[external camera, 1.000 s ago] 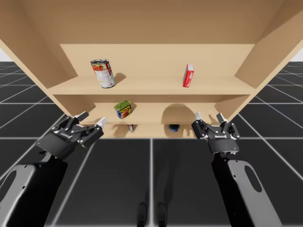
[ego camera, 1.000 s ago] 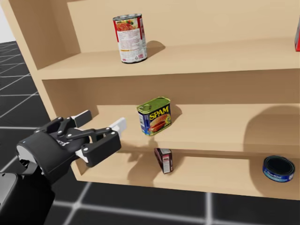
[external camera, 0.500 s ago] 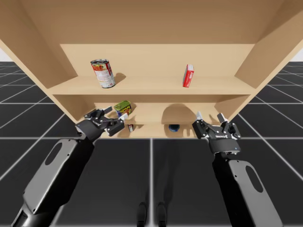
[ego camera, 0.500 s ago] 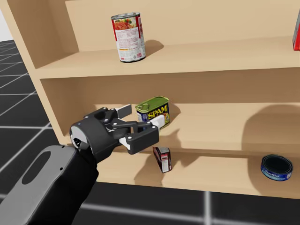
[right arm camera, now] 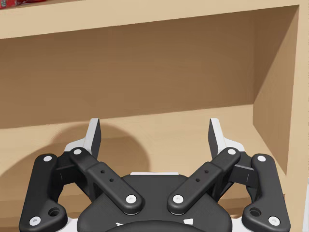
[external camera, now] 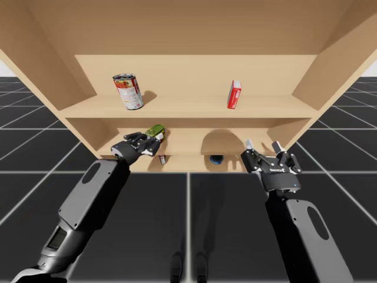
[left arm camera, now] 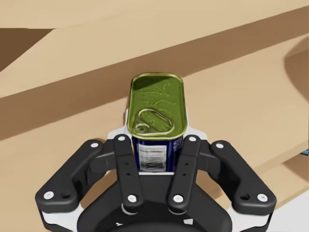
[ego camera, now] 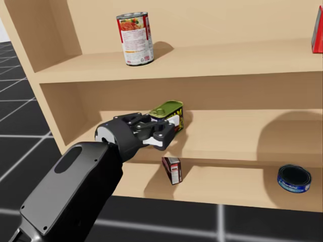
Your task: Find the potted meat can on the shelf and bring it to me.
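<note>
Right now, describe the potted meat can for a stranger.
On the wooden shelf unit, go to the middle shelf, left end. The potted meat can is there in my left gripper. It is oblong with a green lid; the tall can above and flat blue can below are round.

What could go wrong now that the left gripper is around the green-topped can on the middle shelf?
The left gripper grips the potted meat can only near its close end, so it may twist or slip on pulling out. Lifting it much could knock the can against the shelf board above.
</note>
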Tool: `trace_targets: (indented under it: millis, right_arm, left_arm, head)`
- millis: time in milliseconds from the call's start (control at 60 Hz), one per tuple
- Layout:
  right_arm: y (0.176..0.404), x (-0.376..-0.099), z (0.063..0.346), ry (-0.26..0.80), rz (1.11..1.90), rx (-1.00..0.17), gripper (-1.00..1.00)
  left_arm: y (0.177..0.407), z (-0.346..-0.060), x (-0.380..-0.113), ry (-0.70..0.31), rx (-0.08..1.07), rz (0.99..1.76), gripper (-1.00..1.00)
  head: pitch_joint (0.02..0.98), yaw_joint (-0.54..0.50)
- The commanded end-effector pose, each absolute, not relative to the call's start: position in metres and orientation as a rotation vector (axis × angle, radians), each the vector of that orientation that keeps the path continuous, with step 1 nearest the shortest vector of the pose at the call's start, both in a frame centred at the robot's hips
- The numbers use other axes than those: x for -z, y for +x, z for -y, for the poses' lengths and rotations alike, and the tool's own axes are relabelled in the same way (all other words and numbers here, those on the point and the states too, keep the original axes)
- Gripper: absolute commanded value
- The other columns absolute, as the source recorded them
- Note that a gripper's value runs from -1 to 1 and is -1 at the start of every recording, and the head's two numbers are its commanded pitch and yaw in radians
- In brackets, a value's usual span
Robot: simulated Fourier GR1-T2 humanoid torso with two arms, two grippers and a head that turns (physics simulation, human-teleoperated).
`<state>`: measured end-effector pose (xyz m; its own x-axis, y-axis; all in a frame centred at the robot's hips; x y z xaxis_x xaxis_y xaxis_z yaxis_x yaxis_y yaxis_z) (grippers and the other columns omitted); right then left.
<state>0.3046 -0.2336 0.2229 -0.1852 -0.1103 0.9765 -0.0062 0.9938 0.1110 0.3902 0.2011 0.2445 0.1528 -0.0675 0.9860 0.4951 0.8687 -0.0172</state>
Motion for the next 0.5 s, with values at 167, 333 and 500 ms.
trace_targets:
  millis: [167, 333, 500]
  right_arm:
    - [0.305, -0.223, 0.235, 0.084, 1.756, 0.096, -1.0]
    - [0.306, -0.223, 0.235, 0.083, 1.757, 0.095, -1.0]
    - [0.306, -0.222, 0.234, 0.079, 1.754, 0.097, -1.0]
  left_arm:
    - [0.359, -0.21, -0.253, -0.393, 0.479, 1.414, 1.0]
    - [0.322, -0.227, -0.263, -0.365, 0.486, 1.444, 1.0]
    - [0.289, -0.245, -0.264, -0.317, 0.53, 1.436, 1.0]
  head:
    - [0.556, 0.24]
    - [0.558, 0.24]
    - [0.553, 0.24]
